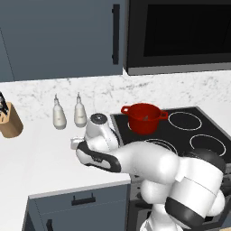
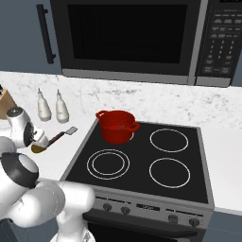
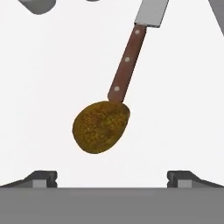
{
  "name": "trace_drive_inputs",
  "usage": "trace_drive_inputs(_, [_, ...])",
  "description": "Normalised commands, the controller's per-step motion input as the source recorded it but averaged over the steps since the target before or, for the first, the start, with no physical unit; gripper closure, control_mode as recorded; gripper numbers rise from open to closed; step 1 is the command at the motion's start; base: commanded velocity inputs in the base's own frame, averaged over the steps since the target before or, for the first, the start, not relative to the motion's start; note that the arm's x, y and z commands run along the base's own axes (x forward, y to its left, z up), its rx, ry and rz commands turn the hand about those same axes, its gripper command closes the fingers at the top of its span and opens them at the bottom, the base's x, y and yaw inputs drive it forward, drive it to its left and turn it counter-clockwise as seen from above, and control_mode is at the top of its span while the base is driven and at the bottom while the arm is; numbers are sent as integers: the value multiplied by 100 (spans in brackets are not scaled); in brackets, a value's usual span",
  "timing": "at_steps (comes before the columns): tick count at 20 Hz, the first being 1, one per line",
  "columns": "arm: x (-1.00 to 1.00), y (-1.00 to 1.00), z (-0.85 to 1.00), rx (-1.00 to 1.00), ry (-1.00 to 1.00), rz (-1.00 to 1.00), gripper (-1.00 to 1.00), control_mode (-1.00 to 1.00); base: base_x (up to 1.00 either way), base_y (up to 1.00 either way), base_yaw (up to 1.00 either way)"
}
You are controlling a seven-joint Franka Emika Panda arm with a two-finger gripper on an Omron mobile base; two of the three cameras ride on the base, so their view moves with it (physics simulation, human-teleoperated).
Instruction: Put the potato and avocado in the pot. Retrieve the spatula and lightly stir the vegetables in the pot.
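Note:
The avocado (image 3: pixel 100 127), an ochre lump, lies on the white counter straight below my gripper (image 3: pixel 113 177), whose dark tips stand wide open and apart from it. The end of the spatula's brown handle (image 3: pixel 127 65) touches the avocado's far side, and its grey blade (image 3: pixel 151 13) points away. From the right base view the avocado (image 2: pixel 38 148) and spatula (image 2: pixel 61 135) lie left of the stove, under my hand. The red pot (image 1: pixel 144 118) (image 2: pixel 116 125) stands on the stove's rear left burner. The potato is hidden.
Two white bottles (image 1: pixel 59 115) (image 1: pixel 80 112) stand at the back of the counter, and a wooden knife block (image 1: pixel 9 119) is at far left. The black stove (image 2: pixel 165 156) lies to the right, with a microwave (image 2: pixel 132 38) above it.

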Motion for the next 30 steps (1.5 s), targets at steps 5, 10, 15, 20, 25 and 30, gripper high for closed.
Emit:
trace_drive_inputs(5, [40, 8, -24, 0, 9, -6, -100, -100, 0, 0, 0])
trace_drive_inputs(10, [25, 15, -21, 0, 8, -5, -100, -100, 0, 0, 0])
trace_drive_inputs(15, [0, 11, -14, 0, 3, -2, -100, -100, 0, 0, 0])
trace_drive_inputs(20, [3, 1, -17, 0, 5, -2, -100, -100, 0, 0, 0])
trace_drive_inputs(25, [0, 0, -18, 0, 4, 0, -100, -100, 0, 0, 0])
trace_drive_inputs(30, [0, 0, -22, 0, 4, 0, -100, -100, 0, 0, 0])
